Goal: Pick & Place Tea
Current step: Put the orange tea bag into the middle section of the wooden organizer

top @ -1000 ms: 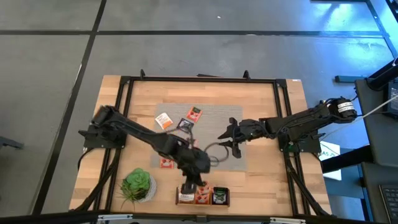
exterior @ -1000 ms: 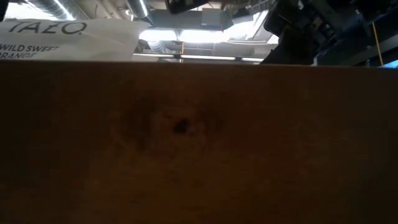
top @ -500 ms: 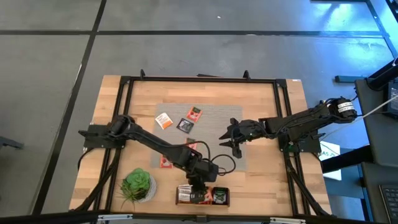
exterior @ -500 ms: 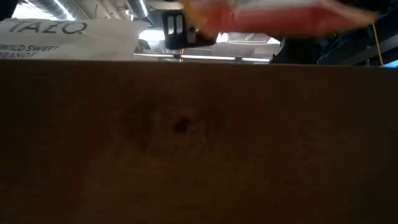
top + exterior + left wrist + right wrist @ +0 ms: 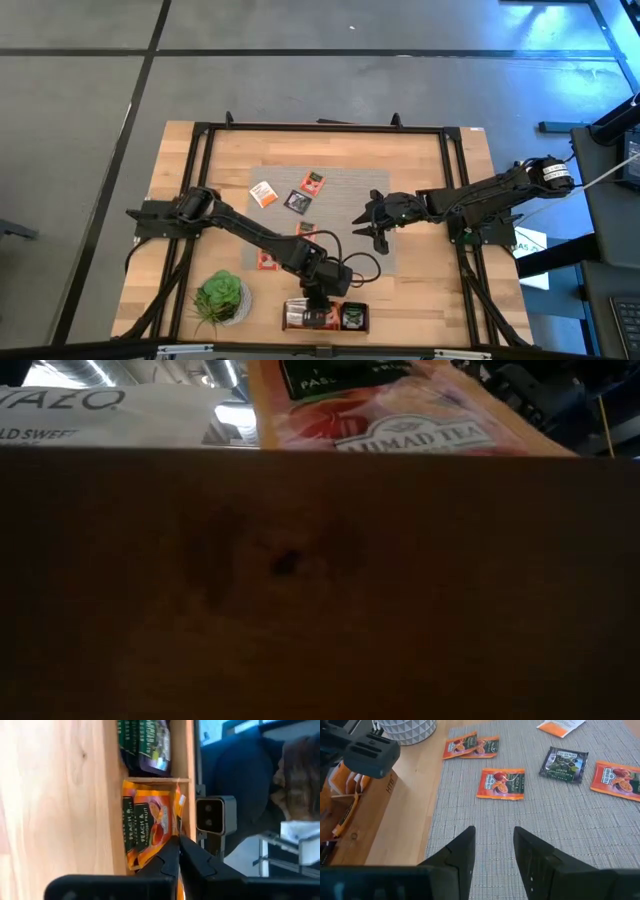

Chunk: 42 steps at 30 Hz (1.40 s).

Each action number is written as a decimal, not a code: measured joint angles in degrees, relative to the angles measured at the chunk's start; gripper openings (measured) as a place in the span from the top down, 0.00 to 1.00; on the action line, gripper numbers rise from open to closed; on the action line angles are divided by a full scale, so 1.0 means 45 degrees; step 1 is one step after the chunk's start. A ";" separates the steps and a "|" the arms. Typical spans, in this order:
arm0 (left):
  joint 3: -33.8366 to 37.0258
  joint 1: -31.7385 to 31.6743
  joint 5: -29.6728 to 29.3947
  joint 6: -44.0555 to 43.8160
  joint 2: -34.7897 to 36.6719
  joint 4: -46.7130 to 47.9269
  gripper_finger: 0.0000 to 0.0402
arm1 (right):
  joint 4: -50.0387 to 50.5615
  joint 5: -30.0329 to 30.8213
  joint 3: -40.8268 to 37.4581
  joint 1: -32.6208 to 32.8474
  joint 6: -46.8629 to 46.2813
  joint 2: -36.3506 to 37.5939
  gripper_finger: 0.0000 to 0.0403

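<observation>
Low in the middle of the high view, the left gripper (image 5: 318, 300) hangs over a wooden box (image 5: 326, 316), because that is where the tea goes. Its fingers are pinched together on an orange tea packet (image 5: 148, 831), I think, though the pinch itself is hard to see. The packet sits in the box's middle slot, standing on its edge, its long side running along the slot. Right of center, the right gripper (image 5: 366, 222) waits over the grey mat (image 5: 340, 185) with fingers apart, near loose packets (image 5: 501, 783).
</observation>
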State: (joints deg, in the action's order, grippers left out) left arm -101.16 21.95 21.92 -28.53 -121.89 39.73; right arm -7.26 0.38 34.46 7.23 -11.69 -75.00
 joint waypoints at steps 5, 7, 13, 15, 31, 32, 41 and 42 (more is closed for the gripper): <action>0.0005 -0.0124 0.0016 0.0600 0.0000 0.0741 0.99 | -0.0006 0.0000 0.0000 0.0003 -0.0003 0.0000 0.66; 0.0005 -0.0197 -0.0070 0.0593 0.0000 0.0834 0.99 | -0.0006 0.0000 0.0000 -0.0001 0.0016 0.0000 0.66; 0.0005 -0.0271 -0.0048 0.0515 -0.0071 0.0823 0.99 | -0.0011 0.0000 0.0000 -0.0001 0.0020 0.0000 0.66; 0.0023 -0.0266 -0.0047 0.0515 -0.0137 0.0841 0.99 | -0.0015 0.0000 0.0000 0.0004 0.0002 0.0000 0.66; 0.0024 -0.0344 0.0152 0.0510 -0.0219 0.0742 0.98 | -0.0035 0.0000 0.0000 0.0003 0.0025 0.0000 0.66; 0.0024 -0.0339 0.0209 0.0510 -0.0214 0.0738 0.97 | -0.0035 0.0000 0.0000 -0.0001 0.0025 0.0000 0.66; 0.0024 -0.0420 0.0255 0.0510 -0.0214 0.0686 0.79 | -0.0035 0.0000 0.0000 -0.0001 0.0030 0.0000 0.66; 0.0024 -0.0454 0.0255 0.0510 -0.0214 0.0607 0.76 | -0.0035 0.0000 0.0000 0.0004 0.0030 0.0000 0.66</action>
State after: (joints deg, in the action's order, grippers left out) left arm -101.06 19.91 23.07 -26.24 -122.85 42.46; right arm -7.42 0.38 34.46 7.25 -11.55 -75.00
